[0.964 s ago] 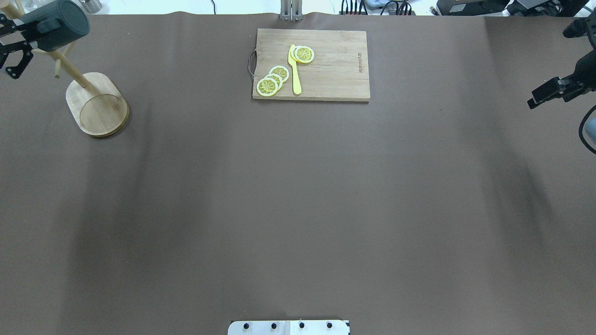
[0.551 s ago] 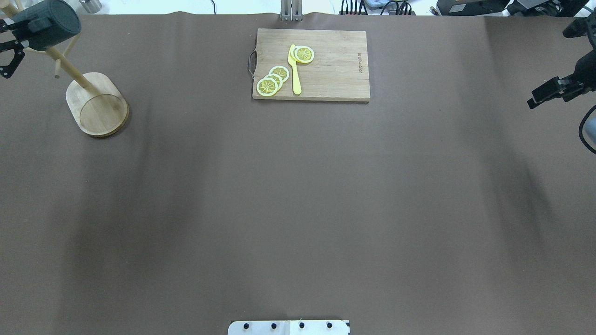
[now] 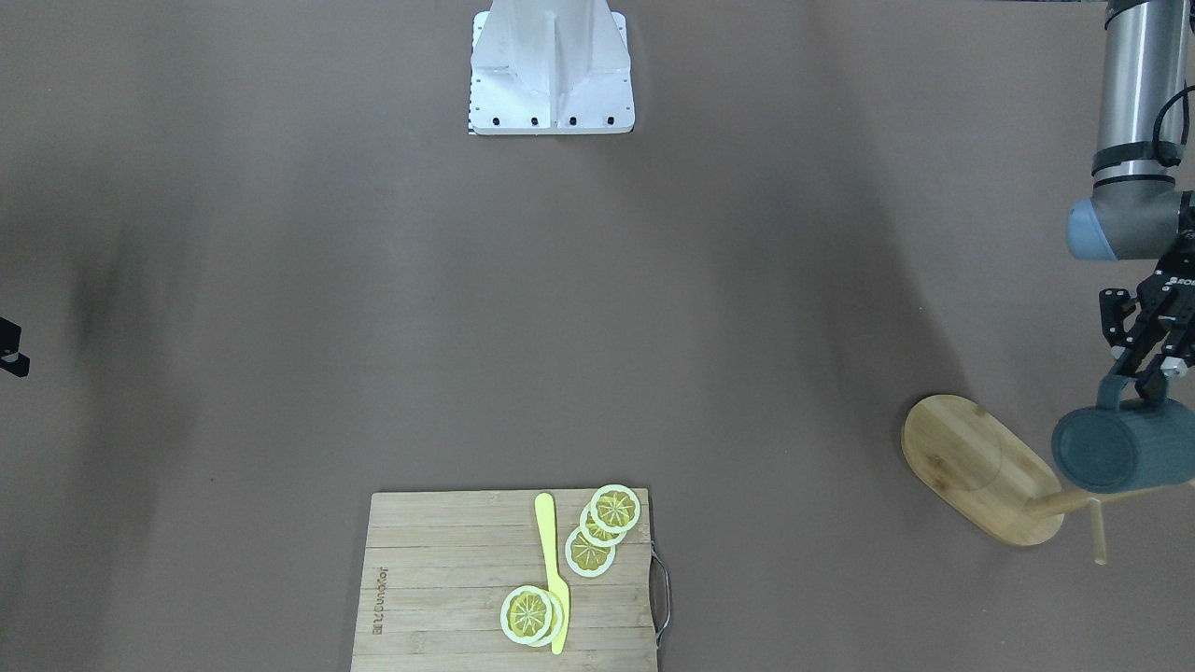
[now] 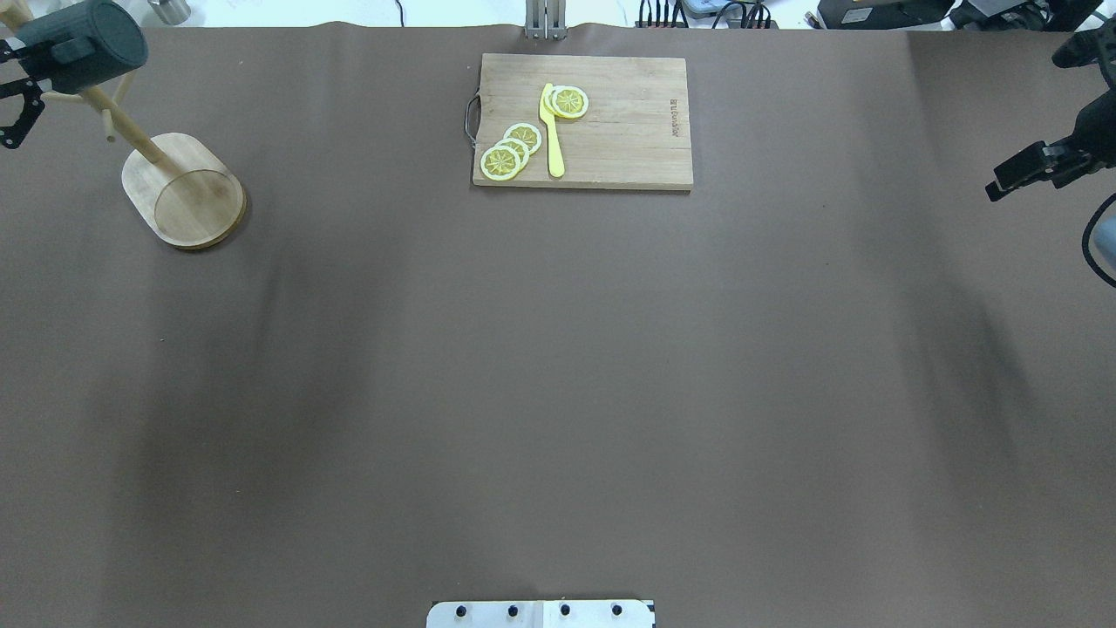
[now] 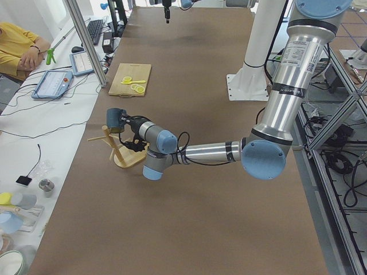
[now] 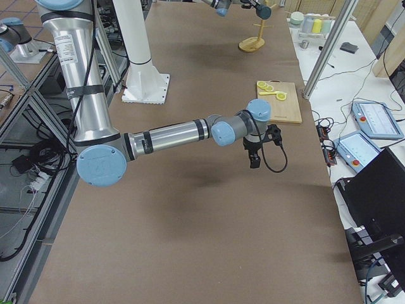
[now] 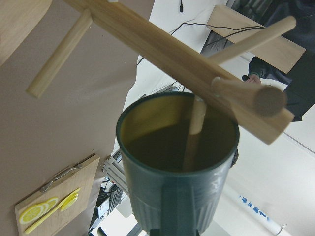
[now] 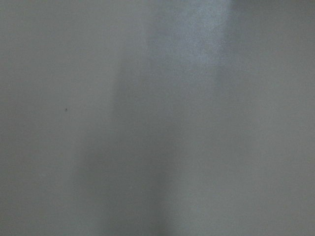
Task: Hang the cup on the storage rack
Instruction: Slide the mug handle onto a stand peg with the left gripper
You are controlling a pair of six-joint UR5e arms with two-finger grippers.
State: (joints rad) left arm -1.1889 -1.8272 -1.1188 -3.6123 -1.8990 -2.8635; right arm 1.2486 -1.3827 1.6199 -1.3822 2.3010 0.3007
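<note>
nearest, the robot's white mount (image 4: pixel 540 614) sits at the edge of the brown-covered table (image 4: pixel 558 366). further out on the right, the right gripper (image 4: pixel 996 189) hangs above bare table, well apart from everything; whether its jaws are spread or closed i cannot tell. at the far edge, the cutting board (image 4: pixel 628 131) carries lemon slices (image 4: pixel 501 161) and a yellow knife (image 4: pixel 553 139); an engraved mark (image 3: pixel 378 602) near one short edge is too small to read. in the far left corner is the storage rack (image 4: pixel 187 196), its pole leaning in the left side view. the cup (image 3: pixel 1120 446) lies on its side at the rack's upper end, raised off the table, mouth toward the pole; a thin peg shows within the mouth in the wrist view. the left gripper (image 3: pixel 1141 378) is clamped on the cup's handle; white letters "rob" on its body run off frame.
</note>
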